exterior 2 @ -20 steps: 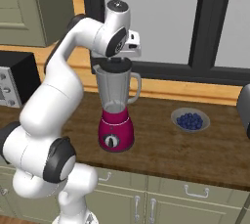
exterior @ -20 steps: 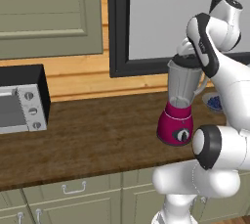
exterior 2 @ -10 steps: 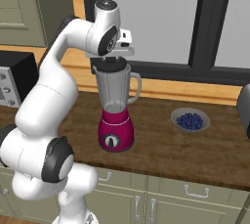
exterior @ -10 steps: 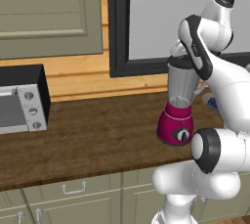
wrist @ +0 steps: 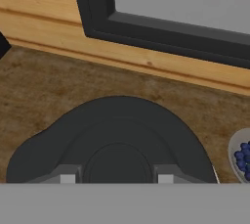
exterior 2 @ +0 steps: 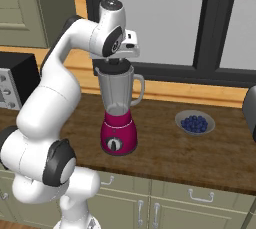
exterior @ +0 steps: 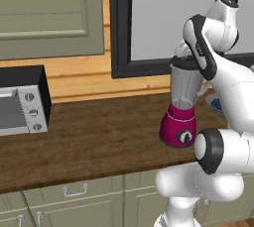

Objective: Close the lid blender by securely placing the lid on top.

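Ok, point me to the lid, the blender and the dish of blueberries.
lid (wrist: pixel 117 140), hand view, its dark top.
blender (exterior 2: pixel 118 135), right base view, magenta base.
dish of blueberries (exterior 2: pixel 180 122), right base view, grey rim.

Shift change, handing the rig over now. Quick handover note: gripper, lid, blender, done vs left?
Gripper: directly above the blender jar, at the lid; fingers straddle the lid's centre knob in the hand view, but whether they clamp it cannot be told.
Lid: dark cap on the jar's rim, apparently seated.
Blender: upright on the wooden counter, magenta base, dial facing the robot; dish of blueberries to its right.
Done: lid brought onto the jar.
Left: confirm it sits flush, release, lift the arm away.
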### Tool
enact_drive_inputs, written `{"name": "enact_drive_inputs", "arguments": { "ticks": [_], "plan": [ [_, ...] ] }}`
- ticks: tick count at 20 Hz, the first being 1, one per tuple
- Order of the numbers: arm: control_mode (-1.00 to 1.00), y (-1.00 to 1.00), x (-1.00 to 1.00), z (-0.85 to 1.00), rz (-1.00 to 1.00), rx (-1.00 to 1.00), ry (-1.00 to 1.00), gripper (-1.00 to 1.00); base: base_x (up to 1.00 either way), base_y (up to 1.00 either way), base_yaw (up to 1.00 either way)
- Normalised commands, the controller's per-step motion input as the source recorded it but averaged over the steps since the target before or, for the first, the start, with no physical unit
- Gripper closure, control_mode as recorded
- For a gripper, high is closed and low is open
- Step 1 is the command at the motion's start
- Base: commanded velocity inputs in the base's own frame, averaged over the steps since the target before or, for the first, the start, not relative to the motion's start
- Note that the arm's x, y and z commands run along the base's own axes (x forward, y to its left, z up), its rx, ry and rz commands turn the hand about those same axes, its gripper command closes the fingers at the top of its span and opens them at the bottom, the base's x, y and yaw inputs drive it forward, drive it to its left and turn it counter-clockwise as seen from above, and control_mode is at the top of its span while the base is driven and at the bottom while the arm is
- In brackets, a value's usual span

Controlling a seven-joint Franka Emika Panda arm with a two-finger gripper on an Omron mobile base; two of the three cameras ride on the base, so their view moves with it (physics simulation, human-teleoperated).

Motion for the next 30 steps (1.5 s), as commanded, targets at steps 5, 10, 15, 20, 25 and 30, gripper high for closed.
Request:
{"name": "enact_drive_inputs", "arguments": {
  "ticks": [5,10,15,20,25,30],
  "plan": [
    [-1.0,-0.11,-0.01,0.0,0.0,0.0,0.03,1.0,0.0,0.0,0.0],
    [-1.0,-0.07,-0.1,0.0,0.0,0.0,0.05,1.0,0.0,0.0,0.0],
    [-1.0,-0.09,-0.13,0.0,-0.02,0.0,0.05,1.0,0.0,0.0,0.0],
    [-1.0,-0.06,-0.02,0.0,-0.02,-0.01,0.06,1.0,0.0,0.0,0.0],
    [-1.0,-0.07,-0.12,-0.02,-0.02,-0.03,0.08,1.0,0.0,0.0,0.0],
    [-1.0,-0.09,-0.23,-0.2,0.0,-0.07,0.08,1.0,0.0,0.0,0.0]
  ]
}}
